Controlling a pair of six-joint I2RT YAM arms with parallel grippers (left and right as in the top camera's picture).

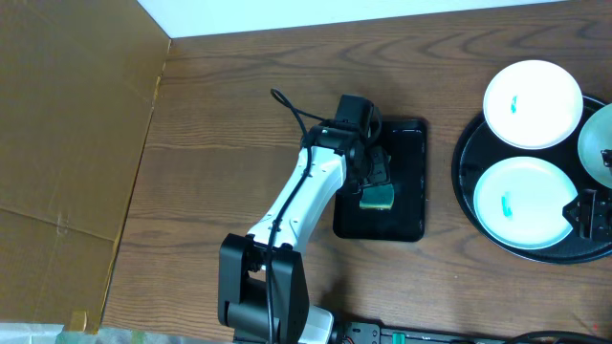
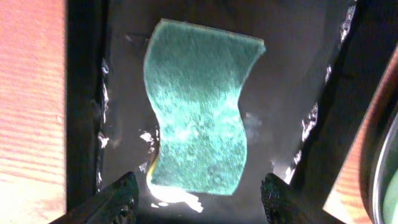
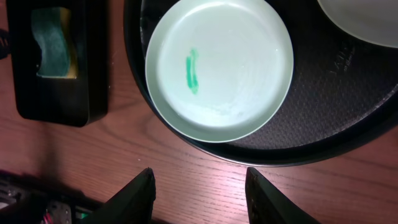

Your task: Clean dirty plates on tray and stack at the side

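Left wrist: left gripper (image 2: 199, 200) open over sponge (image 2: 198, 112). Pickup step, I'd say; next, lower and pinch. Right gripper (image 3: 200, 194) open, empty.

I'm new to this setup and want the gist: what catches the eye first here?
Glossy white plates with teal smears sit on the round black tray at the right of the table. At centre, a green sponge lies in a rectangular black tray, the left end effector open above it.
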